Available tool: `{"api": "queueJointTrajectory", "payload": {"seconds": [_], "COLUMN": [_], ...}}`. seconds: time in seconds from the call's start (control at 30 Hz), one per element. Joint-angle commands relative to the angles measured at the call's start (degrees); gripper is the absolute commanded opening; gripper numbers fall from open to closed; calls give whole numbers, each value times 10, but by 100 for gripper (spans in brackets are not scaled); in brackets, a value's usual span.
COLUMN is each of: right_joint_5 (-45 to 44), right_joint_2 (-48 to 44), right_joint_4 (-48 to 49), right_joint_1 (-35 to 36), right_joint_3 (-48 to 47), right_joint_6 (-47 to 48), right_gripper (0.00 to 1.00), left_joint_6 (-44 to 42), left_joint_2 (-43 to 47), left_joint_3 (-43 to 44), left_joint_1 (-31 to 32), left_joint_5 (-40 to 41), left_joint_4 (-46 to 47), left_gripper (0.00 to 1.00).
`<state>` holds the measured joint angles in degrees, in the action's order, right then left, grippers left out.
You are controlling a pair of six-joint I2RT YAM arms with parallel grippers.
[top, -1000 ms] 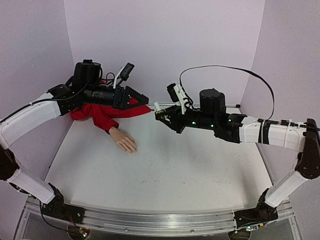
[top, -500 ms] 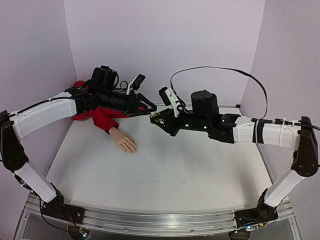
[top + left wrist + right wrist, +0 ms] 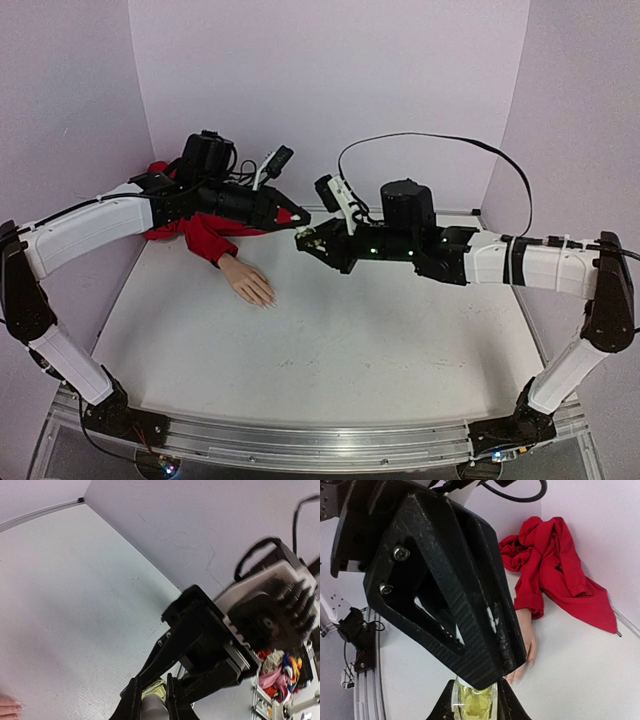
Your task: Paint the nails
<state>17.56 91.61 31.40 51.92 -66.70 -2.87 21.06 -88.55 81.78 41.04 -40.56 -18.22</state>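
- Left arm [image 3: 90, 225]: white shell links, black joints, and a black cylindrical motor [image 3: 207, 152] on top.
- Right arm [image 3: 530, 265]: the same white and black, with green lights [image 3: 372, 251] dotting the black forearm. A thin black cable [image 3: 430, 135] arcs over it at 12 o'clock.
- Left gripper [image 3: 298, 221]: matte black layered plastic with a triangular cut-out and two silver screws [image 3: 400, 554].
- Right gripper [image 3: 304, 240]: black, with a white finned camera housing [image 3: 270, 600]. A pink, yellow and blue heap of cloth [image 3: 280, 667] sits at 5 o'clock of the housing.

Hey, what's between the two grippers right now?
A small yellowish bottle, clamped in the right gripper; the left gripper grips its white cap. Both wrist views show it.
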Motion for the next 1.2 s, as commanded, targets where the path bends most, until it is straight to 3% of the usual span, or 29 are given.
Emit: {"api": "queueJointTrajectory", "payload": {"seconds": [0.0, 0.1, 0.17, 0.33, 0.37, 0.43, 0.5, 0.57, 0.63, 0.73, 0.87, 1.17], "right_joint_5": [329, 607, 623, 488, 454, 363, 278, 193, 147, 150, 150, 142], "right_joint_2": [-15, 2, -2, -40, -46, -58, -66, -67, -61, -50, -38, -12], "right_joint_4": [97, 141, 144, 141, 140, 133, 111, 75, 49, 35, 33, 14], "right_joint_1": [-19, -15, -9, -11, -11, -12, -12, -12, -12, -11, -10, 2], "right_joint_3": [-20, -45, -43, -4, 3, 17, 31, 38, 34, 29, 19, -6], "right_joint_6": [-6, -48, -53, -31, -29, -19, 1, 18, 24, 24, 24, 52], "right_gripper": [0, 0, 0, 0, 0, 0, 0, 0, 0, 0, 0, 0], "left_joint_6": [-120, -156, -159, -140, -136, -136, -155, -173, -177, -161, -149, -148], "left_joint_2": [49, 77, 84, 88, 90, 98, 102, 100, 98, 99, 96, 61], "left_joint_3": [15, 6, 10, 17, 17, 16, 23, 36, 38, 32, 35, 71], "left_joint_1": [42, 52, 53, 53, 53, 51, 50, 49, 45, 44, 44, 44], "left_joint_5": [-216, -287, -313, -287, -271, -226, -147, -67, -45, -40, -37, -20], "left_joint_4": [26, 35, 37, 39, 37, 19, -40, -103, -136, -140, -145, -178], "left_gripper": [0, 0, 0, 0, 4, 36, 58, 69, 73, 76, 71, 52]}}
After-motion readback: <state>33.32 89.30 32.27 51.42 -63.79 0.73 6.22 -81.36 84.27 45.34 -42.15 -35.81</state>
